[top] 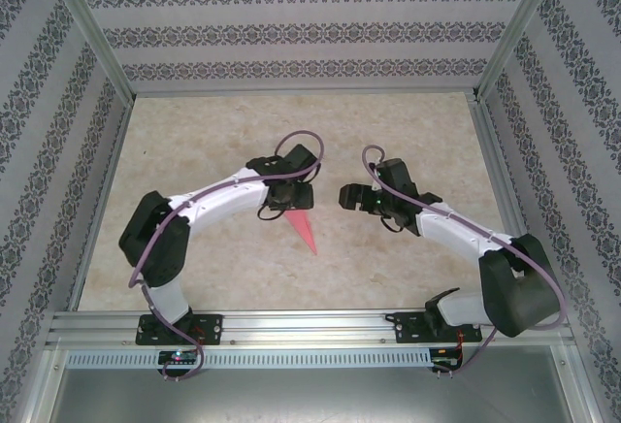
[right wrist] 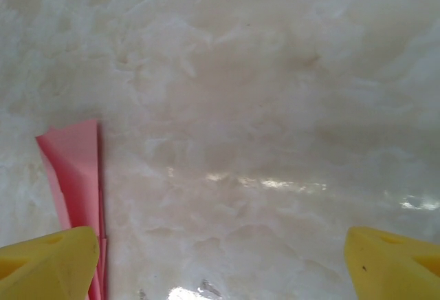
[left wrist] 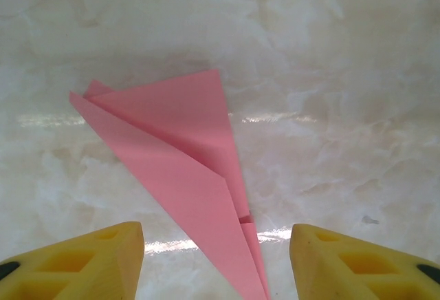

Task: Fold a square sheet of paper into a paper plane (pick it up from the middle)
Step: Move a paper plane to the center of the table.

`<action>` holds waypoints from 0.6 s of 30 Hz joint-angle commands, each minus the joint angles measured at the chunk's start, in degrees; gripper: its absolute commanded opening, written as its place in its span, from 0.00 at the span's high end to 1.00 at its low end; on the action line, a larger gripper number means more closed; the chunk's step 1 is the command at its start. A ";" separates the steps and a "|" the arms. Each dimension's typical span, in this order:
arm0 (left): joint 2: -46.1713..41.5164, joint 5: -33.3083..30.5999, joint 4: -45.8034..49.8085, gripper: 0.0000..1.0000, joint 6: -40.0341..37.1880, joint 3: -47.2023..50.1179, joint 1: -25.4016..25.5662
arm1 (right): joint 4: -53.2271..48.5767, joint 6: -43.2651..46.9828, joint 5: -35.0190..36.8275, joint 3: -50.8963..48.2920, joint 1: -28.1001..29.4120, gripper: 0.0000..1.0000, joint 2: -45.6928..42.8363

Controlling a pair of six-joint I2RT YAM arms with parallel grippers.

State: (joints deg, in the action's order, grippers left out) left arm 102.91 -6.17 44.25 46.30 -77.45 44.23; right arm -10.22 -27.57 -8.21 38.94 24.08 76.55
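Observation:
The square sheet of paper lies folded into a slim salmon-pink paper plane [top: 304, 229] flat on the marble table, its point toward the near edge. My left gripper [top: 289, 197] hovers over the plane's wide end. In the left wrist view the plane [left wrist: 185, 176] runs between the yellow fingers [left wrist: 103, 259], which stand apart and touch nothing; the left gripper [left wrist: 216, 239] is open. My right gripper [top: 347, 197] sits just right of the plane, open wide [right wrist: 220, 241] over bare table. The plane's edge [right wrist: 75, 169] shows beside its left finger [right wrist: 48, 265].
The marble tabletop [top: 194, 142] is boxed in by patterned walls and an aluminium frame [top: 291, 326] along the near edge, where both arm bases are bolted. Bare surface stretches behind and to both sides of the arms.

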 commanded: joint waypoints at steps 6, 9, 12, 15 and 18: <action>8.96 -5.32 8.30 0.42 3.81 -6.69 2.44 | 4.42 -1.34 4.34 -1.76 -1.31 0.04 -1.41; 10.91 -5.56 9.11 0.43 3.88 -7.92 2.44 | 4.34 -1.19 4.42 -1.59 -1.40 0.04 -0.69; 12.53 -5.78 10.04 0.45 4.05 -8.93 2.45 | 4.23 -1.06 4.74 -1.50 -1.44 0.04 -0.44; 13.06 -7.55 11.89 0.55 5.12 -9.48 2.46 | 4.23 -1.08 4.71 -1.50 -1.48 0.05 -0.33; 11.58 -9.56 12.49 0.61 6.54 -9.02 2.45 | 4.21 -1.06 4.30 -1.33 -1.47 0.05 0.15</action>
State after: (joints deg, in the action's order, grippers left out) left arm 115.52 -12.43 53.23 50.57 -85.45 46.19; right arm -7.66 -28.58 -4.86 37.95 23.09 75.92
